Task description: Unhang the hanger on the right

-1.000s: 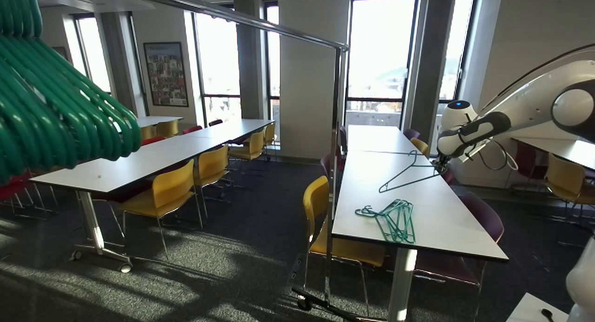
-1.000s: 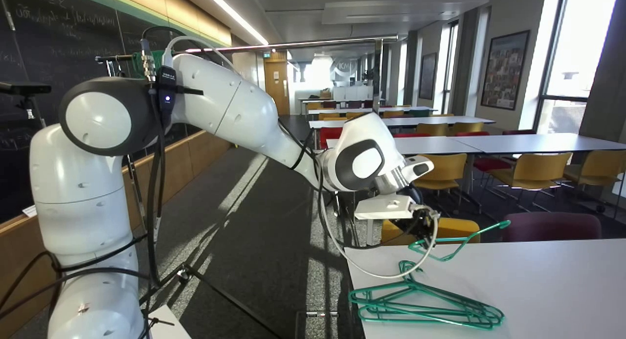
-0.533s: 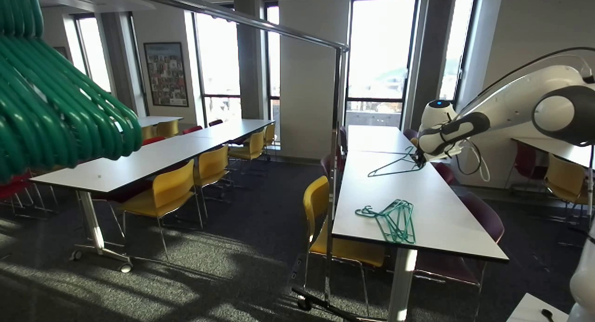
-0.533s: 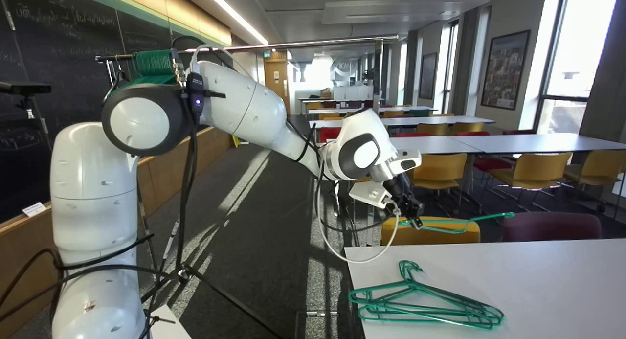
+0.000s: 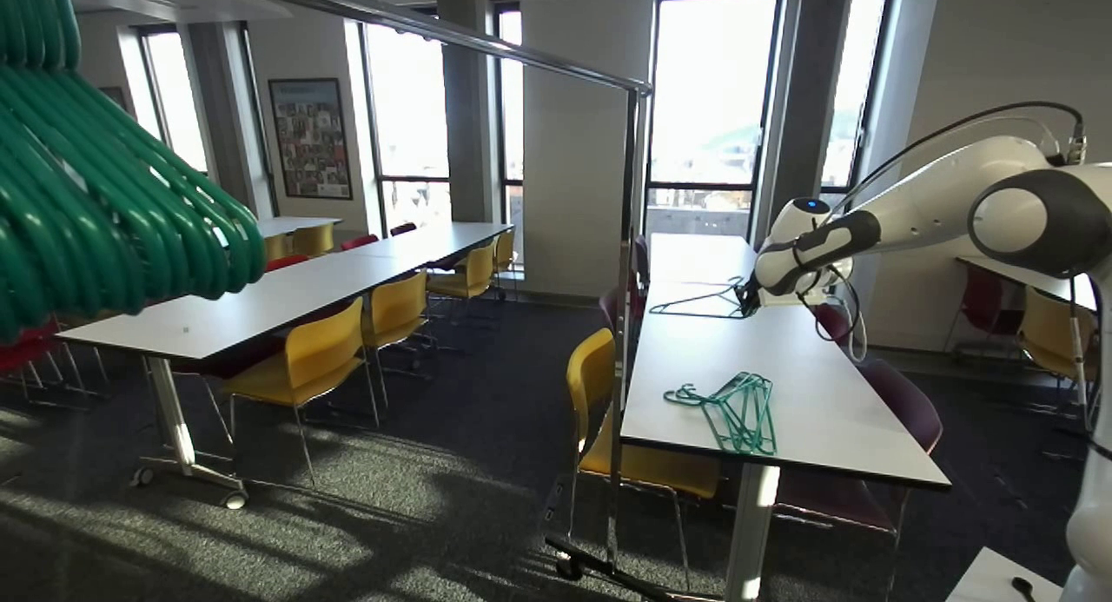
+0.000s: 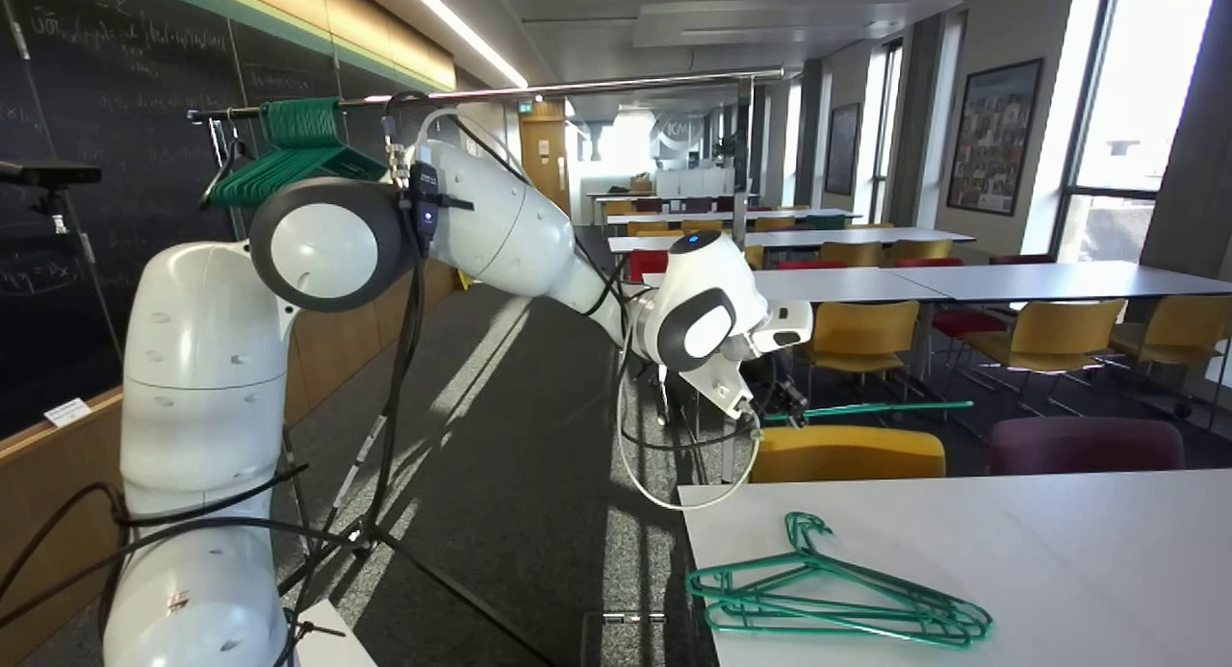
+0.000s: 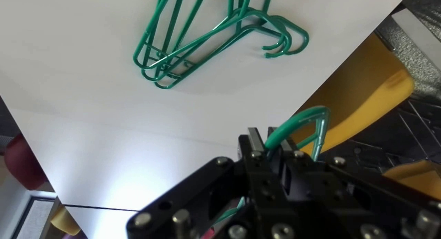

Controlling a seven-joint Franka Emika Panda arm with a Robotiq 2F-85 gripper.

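My gripper (image 7: 263,135) is shut on a green plastic hanger (image 7: 293,123), with one end of it standing out past the fingertips. In both exterior views the gripper (image 5: 747,300) (image 6: 795,409) holds this hanger (image 5: 695,314) (image 6: 876,409) out to one side, apart from the rail; its height over the table is hard to tell. Several green hangers (image 5: 113,202) hang close together on the metal rail (image 5: 521,53); they also show behind the arm (image 6: 298,157). Several more green hangers lie in a pile (image 6: 847,604) on the white table (image 6: 1107,571); the wrist view shows this pile (image 7: 210,33) too.
The rack's upright post (image 5: 627,237) stands beside the table's end. A yellow chair (image 5: 591,367) is by the post and also shows beside the table (image 7: 361,104). Purple chairs (image 5: 903,406) line the table's other side. A cable (image 6: 664,499) loops under the wrist.
The arm has swung with the held hanger, leftward in both exterior views and farther over the table. The hanger now looks flatter. The hung hangers have come further into view from behind the arm.
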